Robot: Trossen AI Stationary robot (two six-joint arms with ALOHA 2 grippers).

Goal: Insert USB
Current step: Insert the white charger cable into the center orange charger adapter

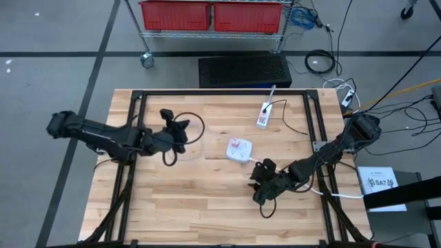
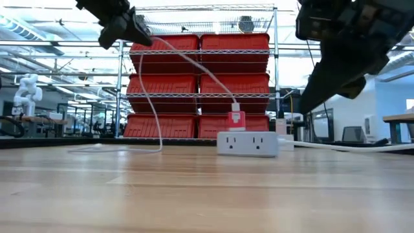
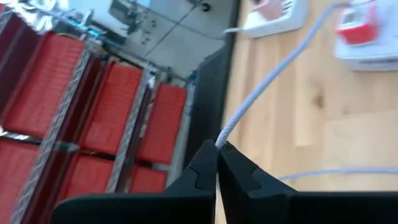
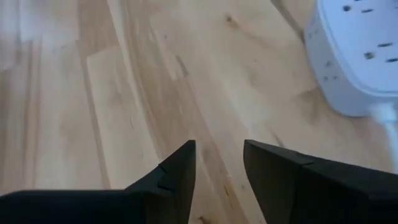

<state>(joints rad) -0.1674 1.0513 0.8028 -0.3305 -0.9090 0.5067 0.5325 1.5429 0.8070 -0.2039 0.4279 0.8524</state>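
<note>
A white power strip lies flat mid-table with a red plug standing in its top. A white cable runs from that plug up to my left gripper, which is shut on it above the table's left half. A second strand hangs from the gripper down to the tabletop. My right gripper hovers open just near-right of the strip and touches nothing. My left gripper pinches the white cable between its two fingertips, at a point along its length away from the plug. The cable is lifted clear there. One strand runs slightly slack to the red plug, and the other hangs to the table.
A second white adapter with its own lead lies toward the far edge. A black ring of cable sits by the left gripper. Black frame rails border the wooden top. Bare wood lies along the near side.
</note>
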